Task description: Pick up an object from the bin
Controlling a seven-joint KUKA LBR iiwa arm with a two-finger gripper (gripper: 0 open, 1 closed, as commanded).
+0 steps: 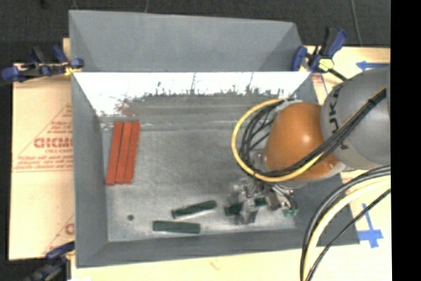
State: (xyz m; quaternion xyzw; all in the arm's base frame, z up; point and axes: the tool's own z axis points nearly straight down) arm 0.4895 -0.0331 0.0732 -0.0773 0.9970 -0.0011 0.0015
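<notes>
My gripper (pixel 252 204) is low over the bin floor at the front right, under the orange wrist cover. A small dark green piece (pixel 231 210) lies right against its left side; whether it is gripped is hidden. Just left of that lies a dark green bar (pixel 194 208), slightly tilted. A second dark green bar (pixel 176 228) rests flat near the front wall.
Three long orange-red blocks (pixel 123 151) lie side by side along the left wall. A tiny dark speck (pixel 129 218) sits on the floor at the front left. The arm and its cables cover the bin's right side.
</notes>
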